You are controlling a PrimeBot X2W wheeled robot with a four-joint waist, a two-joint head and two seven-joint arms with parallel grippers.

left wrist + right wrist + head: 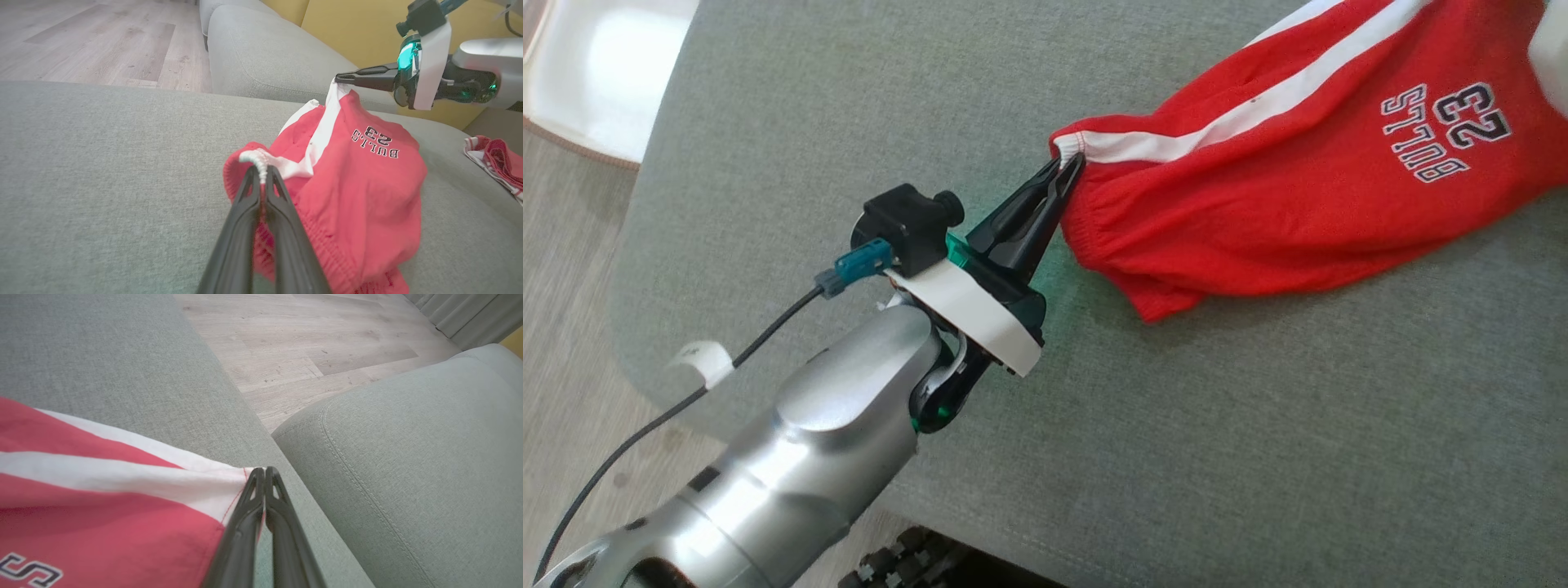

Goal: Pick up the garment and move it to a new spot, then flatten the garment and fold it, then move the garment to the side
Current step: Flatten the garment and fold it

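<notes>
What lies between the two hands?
The red shorts, held by the left hand at one end and the right hand at the other; the left wrist view shows it.

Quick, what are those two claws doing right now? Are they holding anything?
Left gripper: closed, pinching the elastic waistband of the red shorts.
Right gripper: closed on the same red shorts, at a white-striped edge.
</notes>
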